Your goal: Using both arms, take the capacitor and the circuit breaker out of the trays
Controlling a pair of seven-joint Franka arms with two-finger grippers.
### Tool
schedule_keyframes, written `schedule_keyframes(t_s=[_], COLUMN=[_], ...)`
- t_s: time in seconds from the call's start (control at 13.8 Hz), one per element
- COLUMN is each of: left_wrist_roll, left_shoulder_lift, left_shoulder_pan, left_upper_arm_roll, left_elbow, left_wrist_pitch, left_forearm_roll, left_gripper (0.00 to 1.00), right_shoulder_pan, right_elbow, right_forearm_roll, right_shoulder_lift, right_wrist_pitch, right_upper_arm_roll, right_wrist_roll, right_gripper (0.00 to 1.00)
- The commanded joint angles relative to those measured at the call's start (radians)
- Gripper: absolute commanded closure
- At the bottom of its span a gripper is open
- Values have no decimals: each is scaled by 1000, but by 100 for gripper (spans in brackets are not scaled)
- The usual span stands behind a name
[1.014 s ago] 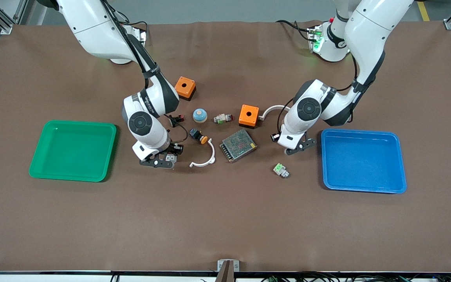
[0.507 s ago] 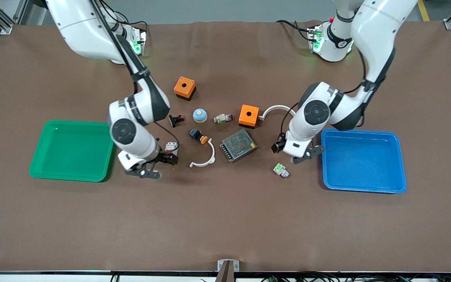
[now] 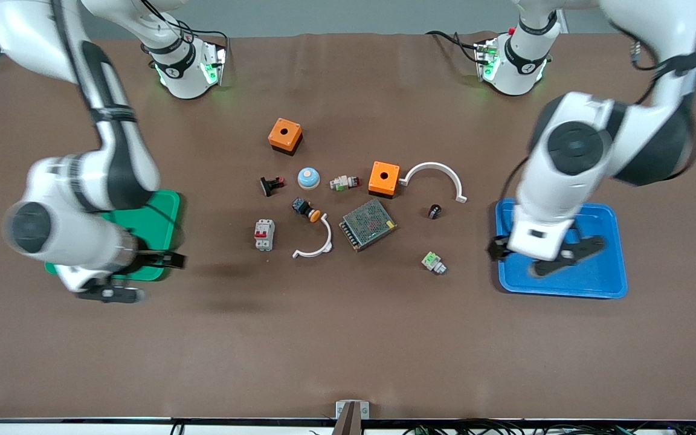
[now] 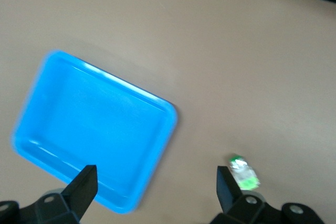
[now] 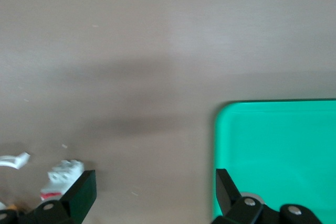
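The capacitor [image 3: 434, 211], a tiny black cylinder, lies on the table between the white arc [image 3: 434, 177] and the blue tray [image 3: 611, 284]. The breaker [image 3: 264, 234], a pale block with red levers, lies beside the smaller white arc [image 3: 316, 244]; it also shows in the right wrist view [image 5: 60, 177]. My left gripper [image 3: 541, 254] is open and empty, up over the blue tray's edge [image 4: 157, 145]; in its wrist view the left gripper [image 4: 156, 187] frames that edge. My right gripper [image 3: 136, 277] is open and empty over the green tray's corner [image 3: 161, 202]; in its wrist view the right gripper [image 5: 156, 190] is over bare table beside the tray [image 5: 283, 150].
Between the trays lie two orange boxes [image 3: 285, 134] [image 3: 383, 177], a metal mesh-topped box [image 3: 368, 224], a blue-topped knob [image 3: 308, 177], a black button with orange cap [image 3: 306, 209], a black-and-red switch part [image 3: 270, 184] and small grey parts with green blocks [image 3: 433, 262] [image 4: 242, 171].
Both arms have risen and swung outward, the right gripper from the breaker to the green tray, the left gripper from the capacitor to the blue tray. Breaker and capacitor stay on the table.
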Motion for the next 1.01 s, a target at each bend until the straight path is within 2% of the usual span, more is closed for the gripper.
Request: schedule_keyframes(t_s=[0.0, 0.14, 0.22, 0.43, 0.58, 0.8, 0.94], left_wrist_roll=[202, 389, 461, 609, 681, 688, 713], left_shoulder_lift=[-71, -146, -190, -281, -328, -404, -425], left_shoulder_pan=[74, 152, 141, 10, 2, 5, 5], left_upper_arm_roll=[-9, 0, 40, 221, 288, 303, 304], left_elbow=[45, 44, 38, 32, 21, -51, -57], left_wrist_pitch=[-102, -125, -145, -286, -370, -382, -382], left_forearm_roll=[-42, -154, -174, -202, -277, -328, -328], left_gripper=[0, 0, 0, 0, 0, 0, 0], right_shoulder_pan=[-69, -86, -105, -124, -144, -150, -152], right_elbow=[24, 63, 86, 173, 190, 190, 161], right_forearm_roll=[-66, -104, -103, -109, -101, -86, -84], right_shoulder_lift=[-54, -67, -67, -62, -64, -90, -113], right_wrist_pitch=[-111, -185, -206, -294, -295, -300, -314], right_upper_arm_roll=[21, 17, 19, 19, 19, 27, 27], right_wrist_roll=[-72, -95, -104, -104, -107, -95, -95], right_gripper=[0, 0, 0, 0, 0, 0, 0])
